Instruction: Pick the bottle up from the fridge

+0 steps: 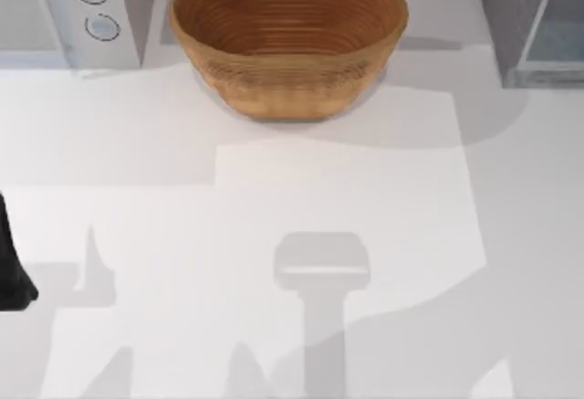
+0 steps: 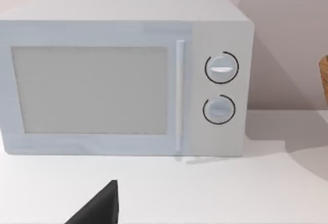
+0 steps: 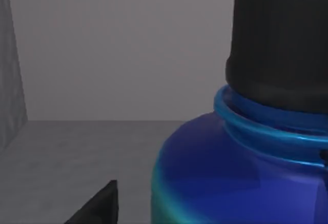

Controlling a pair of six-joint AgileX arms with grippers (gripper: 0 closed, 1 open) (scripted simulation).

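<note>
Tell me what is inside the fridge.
The bottle stands inside the fridge, blue with a black cap, grey walls behind it. From above, the fridge's top covers the inside.

Left arm (image 1: pixel 11 267): matte black, rounded bulk. Pincer fingers (image 2: pixel 100 206): black, seemingly wedge-shaped.

A white microwave (image 2: pixel 125 78) stands on the white surface (image 2: pixel 215 193), backed against a pale wall (image 2: pixel 282 39). Its door has a large pale grey window (image 2: pixel 89 89) with a slim vertical handle (image 2: pixel 180 93) just beside it. Beyond the handle sits a control panel with two round dials, one above the other: the upper dial (image 2: pixel 221 68) and the lower dial (image 2: pixel 219 109). A brown woven basket (image 2: pixel 324 80) peeks in at the edge, apart from the microwave. A dark tip of the left end effector (image 2: pixel 100 207) shows low in front, above the surface.
</note>
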